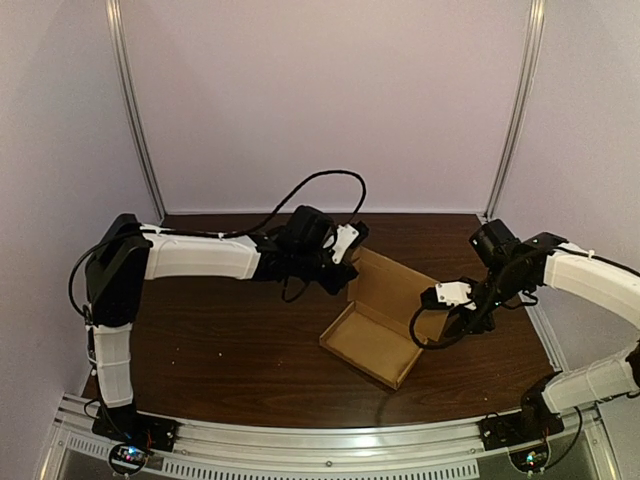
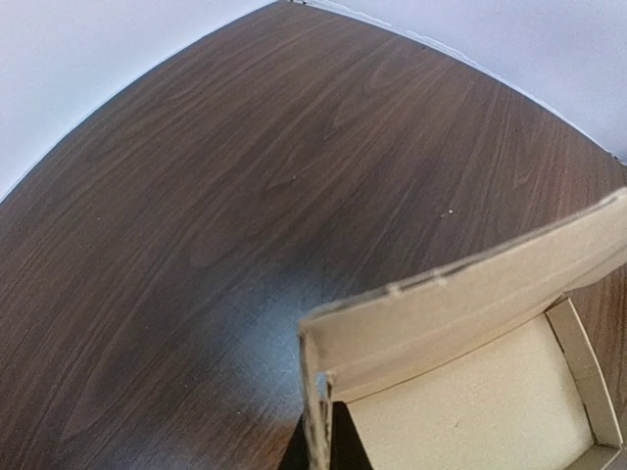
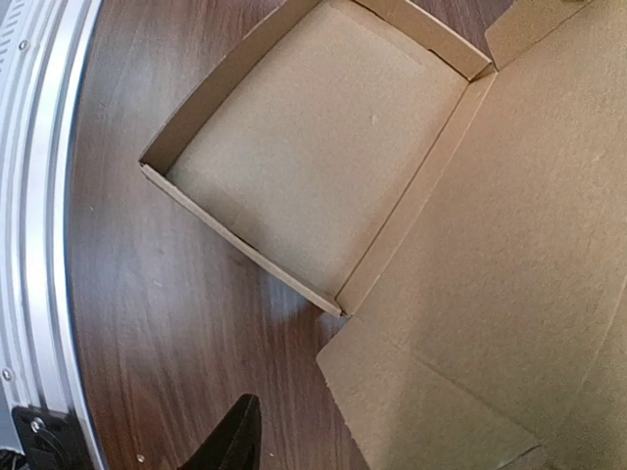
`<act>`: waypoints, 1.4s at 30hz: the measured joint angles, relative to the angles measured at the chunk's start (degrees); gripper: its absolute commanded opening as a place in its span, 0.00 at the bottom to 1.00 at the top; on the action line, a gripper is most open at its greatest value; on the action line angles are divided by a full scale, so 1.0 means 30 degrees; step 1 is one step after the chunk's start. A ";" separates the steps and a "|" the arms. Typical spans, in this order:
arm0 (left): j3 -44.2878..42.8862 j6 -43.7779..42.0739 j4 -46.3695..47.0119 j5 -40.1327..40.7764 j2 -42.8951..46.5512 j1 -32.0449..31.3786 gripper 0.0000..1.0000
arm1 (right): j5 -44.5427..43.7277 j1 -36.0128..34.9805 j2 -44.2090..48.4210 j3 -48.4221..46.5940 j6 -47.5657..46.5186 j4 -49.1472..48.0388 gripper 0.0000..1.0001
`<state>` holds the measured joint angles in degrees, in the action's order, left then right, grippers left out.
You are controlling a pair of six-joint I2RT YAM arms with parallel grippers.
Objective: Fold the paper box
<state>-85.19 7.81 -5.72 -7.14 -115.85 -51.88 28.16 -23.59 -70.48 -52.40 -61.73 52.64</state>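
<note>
A brown paper box (image 1: 375, 345) lies open at the table's centre right, its shallow tray toward me and its lid (image 1: 395, 285) raised behind it. My left gripper (image 1: 348, 243) is at the lid's far left corner. In the left wrist view its dark fingers (image 2: 348, 446) are shut on the lid's upright side flap (image 2: 315, 392). My right gripper (image 1: 440, 296) hovers at the box's right side. In the right wrist view one black finger (image 3: 230, 441) shows at the bottom edge, left of centre, beside the lid's corner flap (image 3: 411, 392); the other finger is hidden. The tray (image 3: 313, 147) lies ahead.
A silver rail (image 1: 330, 445) runs along the near table edge, also visible as the rail (image 3: 39, 196) in the right wrist view. A black cable (image 1: 320, 180) loops above the left arm. White walls and metal posts (image 1: 135, 110) enclose the dark wooden table (image 1: 220, 330).
</note>
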 measured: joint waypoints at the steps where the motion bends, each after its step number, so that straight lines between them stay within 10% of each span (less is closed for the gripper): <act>1: 0.0000 0.0189 0.0007 0.0248 0.0000 -0.0124 0.00 | -0.0029 -0.0386 0.0248 0.0262 0.0510 -0.0255 0.41; 15: 0.1719 0.2798 0.2120 0.5457 0.0474 -0.2754 0.00 | 0.0044 -0.3570 0.2178 0.1049 0.5107 -0.0809 0.53; 24: 0.4772 0.3002 0.6054 0.5821 0.1333 -0.2798 0.00 | -0.0729 -0.3971 0.3330 -0.0240 0.1071 0.3752 0.53; 42: 0.4925 0.2892 0.6448 0.5727 0.1333 -0.2798 0.00 | -0.5668 -0.4044 0.2900 -0.0954 -0.1166 0.1362 0.43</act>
<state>-70.41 16.49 13.63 10.04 -111.85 -60.27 11.16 -35.73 -61.78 -55.27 -65.23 56.73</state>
